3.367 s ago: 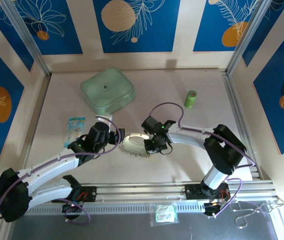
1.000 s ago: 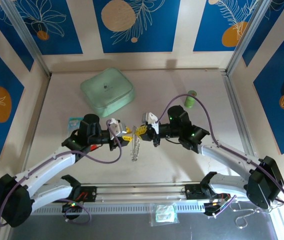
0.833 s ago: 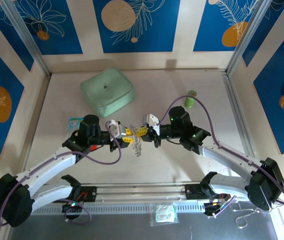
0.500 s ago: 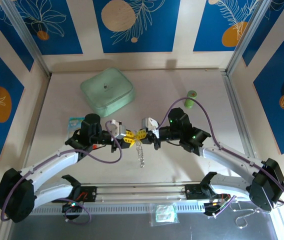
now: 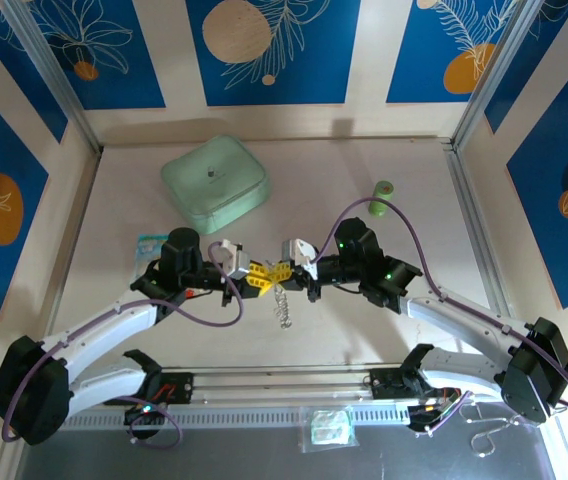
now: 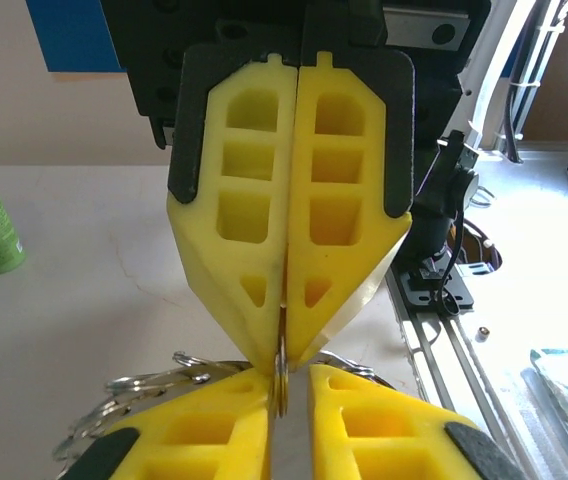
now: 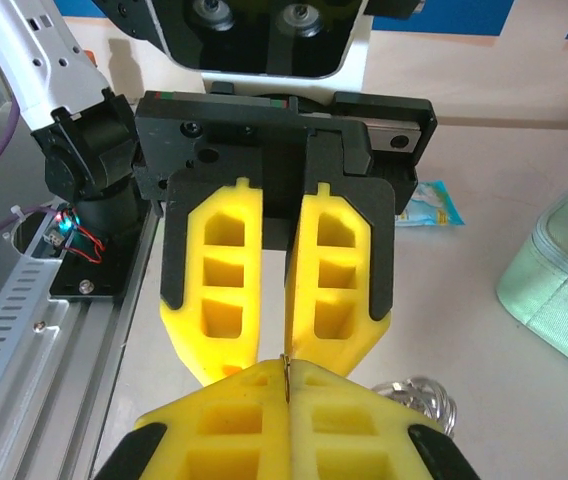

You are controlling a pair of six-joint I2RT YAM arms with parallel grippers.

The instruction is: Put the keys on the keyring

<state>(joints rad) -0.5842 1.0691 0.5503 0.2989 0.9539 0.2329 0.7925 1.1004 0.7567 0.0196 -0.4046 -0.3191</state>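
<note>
While the right gripper (image 5: 281, 271) presses its fingers together on the thin edge of the keyring (image 5: 282, 304), on the near side of the case (image 5: 214, 182), the left gripper (image 5: 256, 276) meets it tip to tip, fingers narrowly apart around that edge (grip unclear); the chain dangles below.

Under the fingers (image 5: 256, 274) you've got a pale cream tabletop (image 5: 364, 330), evenly lit, soft shadows only. Beyond the fingers, the back wall (image 5: 274, 50): blue panels w/ white leaf line-art + cream/orange discs, split by cream strips. Same panels on the left wall (image 5: 4, 200) & right wall (image 5: 564, 180). Alu posts (image 5: 52, 75) stand in both far corners. On the base side of the fingers, an alu rail (image 5: 294, 385) runs across the table edge, w/ a grey strip (image 5: 264, 450) past it.
</note>
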